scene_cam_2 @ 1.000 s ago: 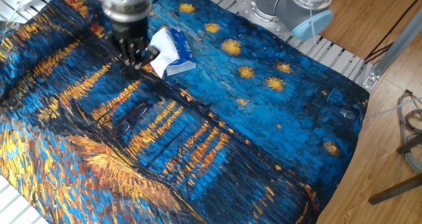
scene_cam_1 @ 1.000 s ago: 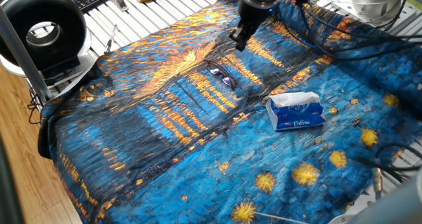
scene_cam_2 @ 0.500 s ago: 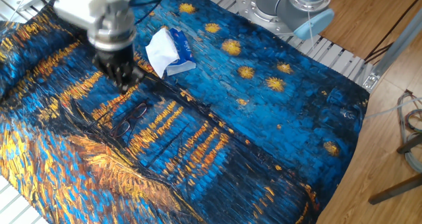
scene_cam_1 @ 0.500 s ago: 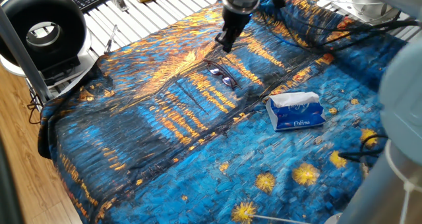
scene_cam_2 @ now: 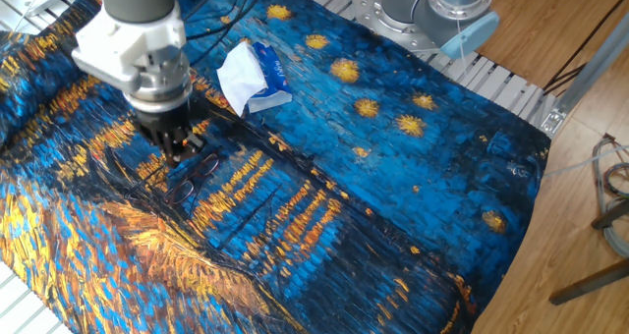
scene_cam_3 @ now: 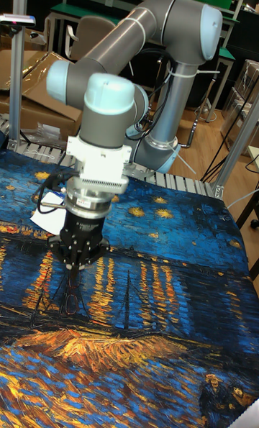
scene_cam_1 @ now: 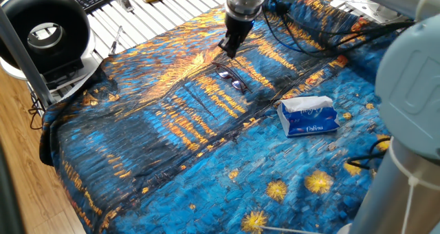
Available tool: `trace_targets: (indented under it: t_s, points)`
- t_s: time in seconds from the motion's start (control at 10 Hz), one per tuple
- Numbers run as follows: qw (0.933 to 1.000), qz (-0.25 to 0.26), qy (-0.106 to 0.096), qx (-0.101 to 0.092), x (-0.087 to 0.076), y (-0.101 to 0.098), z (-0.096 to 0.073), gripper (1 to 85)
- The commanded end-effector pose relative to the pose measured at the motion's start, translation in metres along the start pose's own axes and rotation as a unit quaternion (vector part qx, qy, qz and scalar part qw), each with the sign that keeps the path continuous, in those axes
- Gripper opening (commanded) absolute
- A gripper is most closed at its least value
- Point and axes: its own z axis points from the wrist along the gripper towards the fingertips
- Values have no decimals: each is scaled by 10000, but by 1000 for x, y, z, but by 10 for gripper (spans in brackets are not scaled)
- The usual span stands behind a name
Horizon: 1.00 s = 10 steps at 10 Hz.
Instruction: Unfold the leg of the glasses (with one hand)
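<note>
Hovering just above the glasses (scene_cam_1: 232,78) mid-bench, the claw (scene_cam_1: 227,48) hangs nearly clenched, empty, apparently lining up a folded leg.

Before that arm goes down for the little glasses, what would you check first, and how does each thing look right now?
1. Glasses lying free on the painted cloth: ok.
2. Gripper positioned over the glasses: ok, close beside them in the other fixed view.
3. Fingers empty: ok, nothing seen between them.
4. Finger opening wide enough for a leg: cannot tell.
5. Which leg is folded: cannot tell, frame too thin.
6. Tissue pack out of the way: ok, well apart.
</note>
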Motion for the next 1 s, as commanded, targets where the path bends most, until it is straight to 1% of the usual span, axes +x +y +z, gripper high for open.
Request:
trace_targets:
  t_s: [0.0, 0.1, 0.2, 0.3, 0.4, 0.5, 0.6, 0.7, 0.8, 0.9]
  points:
    - [9998, 150, -21, -124, -5, 5, 8, 10]
    - [9996, 226, -20, -170, -5, 8, 8, 10]
    - [9993, 346, 81, -124, 0, 5, 8, 17]
    - [9987, 419, 221, -175, 8, 8, 8, 50]
    - [9982, 469, 323, -165, 13, 8, 8, 67]
    - [9986, 359, 349, -149, 14, 7, 8, 103]
    - [9989, 312, 334, -141, 14, 7, 8, 167]
    - [9988, 336, 333, -148, 13, 7, 8, 177]
    - [9989, 332, 308, -113, 12, 5, 8, 177]
    - [9993, 290, 236, -72, 9, 3, 8, 180]
